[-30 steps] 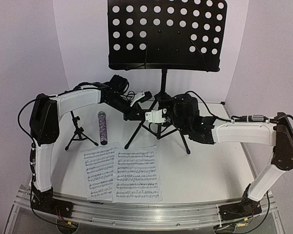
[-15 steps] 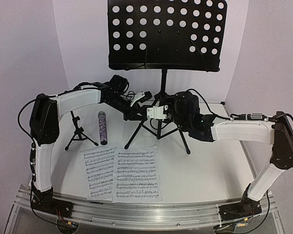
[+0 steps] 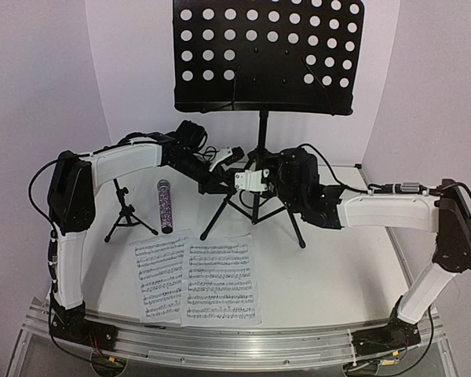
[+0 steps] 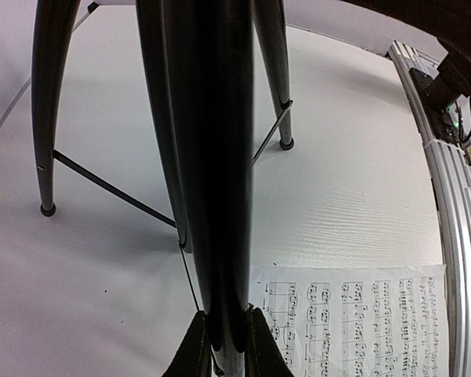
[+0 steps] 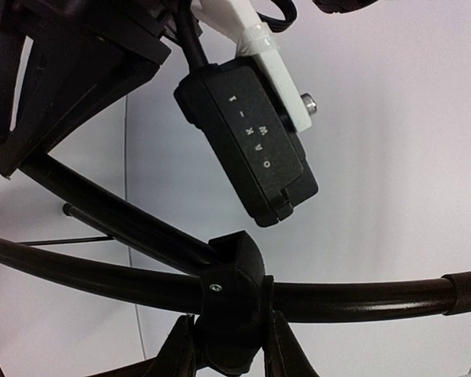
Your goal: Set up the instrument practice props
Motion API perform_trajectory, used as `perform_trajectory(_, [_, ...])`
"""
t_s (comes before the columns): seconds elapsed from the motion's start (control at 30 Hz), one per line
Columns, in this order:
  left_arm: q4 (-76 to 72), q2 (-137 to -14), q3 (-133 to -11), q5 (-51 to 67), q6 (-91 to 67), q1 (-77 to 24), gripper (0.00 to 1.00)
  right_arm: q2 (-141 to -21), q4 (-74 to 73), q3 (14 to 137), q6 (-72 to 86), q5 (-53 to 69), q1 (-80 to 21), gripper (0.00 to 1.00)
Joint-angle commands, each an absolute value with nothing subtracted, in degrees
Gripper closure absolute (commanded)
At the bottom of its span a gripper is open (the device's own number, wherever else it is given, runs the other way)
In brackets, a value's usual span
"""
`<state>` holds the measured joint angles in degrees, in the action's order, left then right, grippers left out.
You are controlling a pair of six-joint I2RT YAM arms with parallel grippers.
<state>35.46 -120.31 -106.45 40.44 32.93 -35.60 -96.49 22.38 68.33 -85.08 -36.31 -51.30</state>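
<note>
The black music stand with its perforated desk stands at the back on tripod legs. My left gripper is shut on one of the stand's black tubes, a finger on each side. My right gripper is shut on the plastic hub where the legs meet; its fingers press both sides. Two white music sheets lie flat at the front, and one also shows in the left wrist view. The glittery microphone lies left of the stand. Beside it stands the small mic stand.
The purple walls close in behind and on both sides. An aluminium rail runs along the near table edge and shows as the rail in the left wrist view. The left wrist's camera housing hangs just above the hub.
My right gripper has shifted slightly toward the stand's hub. The left arm and the stand have not moved.
</note>
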Motion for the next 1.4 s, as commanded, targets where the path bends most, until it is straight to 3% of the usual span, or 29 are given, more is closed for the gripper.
perform_trajectory(0.0, [38.54, -121.46, -106.00, 39.37, 35.95, -36.04, 1.00, -100.05, 26.53, 71.48, -77.31, -40.93, -52.00, 1.00])
perform_trajectory(0.63, [38.32, -121.50, -105.52, 39.20, 35.86, -36.04, 1.00, -98.05, 26.39, 67.18, 10.96, -44.36, -53.68, 1.00])
perform_trajectory(1.37, [38.23, -121.29, -105.48, 39.22, 35.96, -36.06, 1.00, -96.26, 23.83, 61.74, 76.77, -50.91, -51.58, 1.00])
